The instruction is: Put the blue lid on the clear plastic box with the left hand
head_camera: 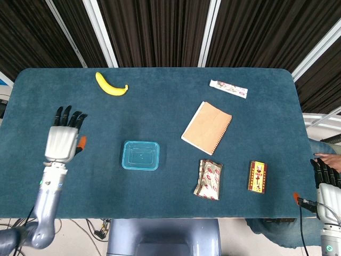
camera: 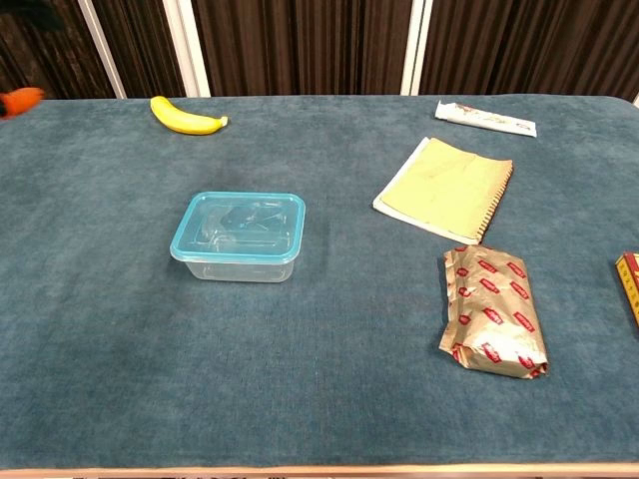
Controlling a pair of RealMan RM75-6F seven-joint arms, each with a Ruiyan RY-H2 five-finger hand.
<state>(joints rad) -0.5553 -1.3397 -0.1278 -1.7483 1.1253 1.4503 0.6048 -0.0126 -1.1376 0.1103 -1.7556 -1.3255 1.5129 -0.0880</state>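
The clear plastic box stands left of the table's middle with the blue lid lying flat on top of it. My left hand hovers well to the left of the box, fingers spread and pointing away, holding nothing. In the chest view only an orange bit of that hand shows at the left edge. My right hand hangs off the table's right edge, low in the head view, its fingers stretched out with nothing in them.
A banana lies at the back left. A tan notebook, a white tube, a foil snack packet and a small red-and-yellow packet occupy the right half. The table is covered in dark teal cloth.
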